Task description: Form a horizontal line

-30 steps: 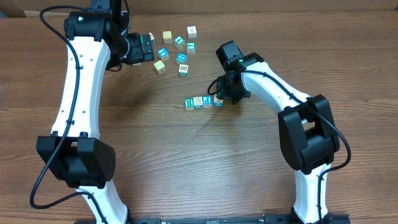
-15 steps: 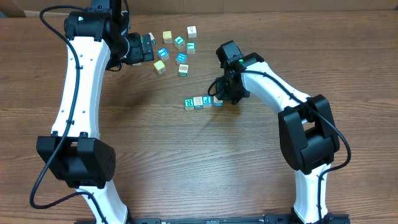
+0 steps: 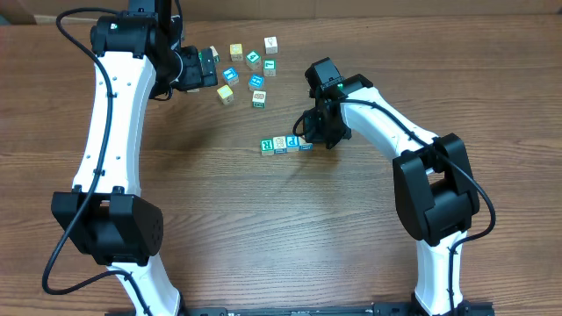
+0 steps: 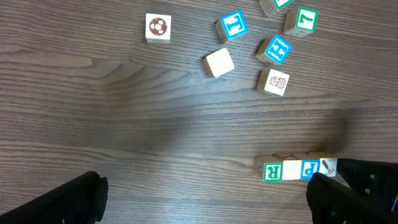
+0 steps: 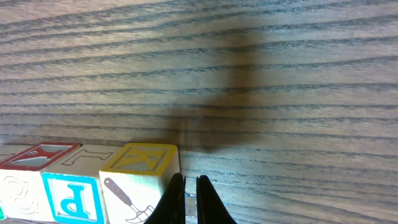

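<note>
since the row of four tiny wooden letter cubes looks light, we favour nudging its end; right claw pinched together, left claw apart.

The table has a brown wood-grain surface, matt and finely streaked. The cubes of the horizontal line are pale, smooth wood with printed coloured faces. The left arm and right arm have smooth, slightly glossy white shells and matt black joint housings.

- Overhead, the right claw partly covers the adjoining end of the horizontal line.
- The right wrist view's left and bottom edges crop that line.
</note>
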Controlling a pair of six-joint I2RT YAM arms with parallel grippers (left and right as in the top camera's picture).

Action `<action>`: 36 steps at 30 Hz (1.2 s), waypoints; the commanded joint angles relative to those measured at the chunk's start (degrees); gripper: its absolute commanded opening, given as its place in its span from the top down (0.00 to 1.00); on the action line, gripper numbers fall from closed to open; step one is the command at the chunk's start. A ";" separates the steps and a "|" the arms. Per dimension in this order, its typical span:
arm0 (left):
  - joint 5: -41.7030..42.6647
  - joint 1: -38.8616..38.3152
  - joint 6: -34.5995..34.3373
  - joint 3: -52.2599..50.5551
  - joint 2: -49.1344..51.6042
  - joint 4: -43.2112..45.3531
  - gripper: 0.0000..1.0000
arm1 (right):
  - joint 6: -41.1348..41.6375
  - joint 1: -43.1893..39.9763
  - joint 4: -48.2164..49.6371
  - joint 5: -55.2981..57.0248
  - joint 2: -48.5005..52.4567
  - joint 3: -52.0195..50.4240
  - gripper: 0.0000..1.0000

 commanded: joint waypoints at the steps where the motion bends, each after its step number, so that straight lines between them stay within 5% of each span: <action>1: -0.37 -0.11 -0.57 0.37 0.28 0.00 0.00 | 0.74 -0.04 0.07 0.26 -0.44 -0.35 0.96; 12: -0.37 -0.11 -0.57 0.37 0.28 0.00 0.00 | 0.76 -0.04 1.09 4.09 -0.44 -0.35 0.96; 17: -0.37 -0.11 -0.57 0.37 0.28 0.00 0.00 | 0.46 -0.15 9.16 10.25 -0.44 -0.35 0.96; 22: -0.37 -0.11 -0.57 0.37 0.28 0.00 0.00 | 0.55 -0.09 19.74 4.39 -0.44 -0.35 0.96; 36: -0.37 -0.11 -0.57 0.37 0.28 0.00 0.00 | 0.74 0.28 18.03 2.43 -0.39 -0.35 0.96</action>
